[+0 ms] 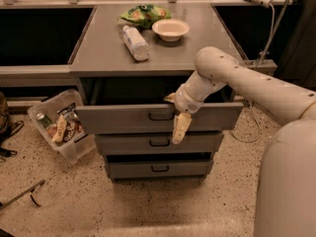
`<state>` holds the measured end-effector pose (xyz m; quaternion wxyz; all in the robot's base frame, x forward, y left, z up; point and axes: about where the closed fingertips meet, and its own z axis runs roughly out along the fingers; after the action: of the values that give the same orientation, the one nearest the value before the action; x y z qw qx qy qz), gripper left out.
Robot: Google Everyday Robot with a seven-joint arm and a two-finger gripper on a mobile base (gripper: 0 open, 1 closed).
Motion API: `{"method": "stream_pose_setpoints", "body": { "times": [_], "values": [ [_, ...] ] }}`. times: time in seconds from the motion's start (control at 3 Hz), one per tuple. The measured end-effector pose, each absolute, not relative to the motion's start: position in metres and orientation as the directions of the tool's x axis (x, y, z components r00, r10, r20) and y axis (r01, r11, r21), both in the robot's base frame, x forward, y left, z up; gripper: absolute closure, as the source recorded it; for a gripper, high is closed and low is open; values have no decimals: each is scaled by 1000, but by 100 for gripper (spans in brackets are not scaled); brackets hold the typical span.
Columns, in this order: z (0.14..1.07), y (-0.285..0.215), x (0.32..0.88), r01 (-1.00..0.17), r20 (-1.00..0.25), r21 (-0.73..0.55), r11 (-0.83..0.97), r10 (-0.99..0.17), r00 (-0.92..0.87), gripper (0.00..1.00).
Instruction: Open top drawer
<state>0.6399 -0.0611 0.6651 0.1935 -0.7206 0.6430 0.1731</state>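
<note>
The top drawer (123,120) is the widest grey drawer and stands pulled partway out from under the grey table top (98,58), with a dark gap behind its front. Its small black handle (160,116) is at the centre. My gripper (176,113) is just right of the handle, at the drawer front's top edge. One pale finger (181,127) hangs down in front of the panel, and the other finger (170,98) lies at or behind the top edge. The fingers are spread apart.
The middle drawer (128,144) and bottom drawer (133,170) sit further in below. A plastic bottle (134,42), a bowl (170,29) and a green bag (144,15) lie on the table top. A clear bin of wrappers (61,125) stands on the floor at the left. A cable (269,33) hangs at the right.
</note>
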Motion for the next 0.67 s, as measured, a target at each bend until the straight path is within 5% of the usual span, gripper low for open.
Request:
{"method": "stream_pose_setpoints", "body": {
  "times": [0.67],
  "values": [
    [666,-76,616,-994,-490,54,-93,-870,54,0]
  ]
}}
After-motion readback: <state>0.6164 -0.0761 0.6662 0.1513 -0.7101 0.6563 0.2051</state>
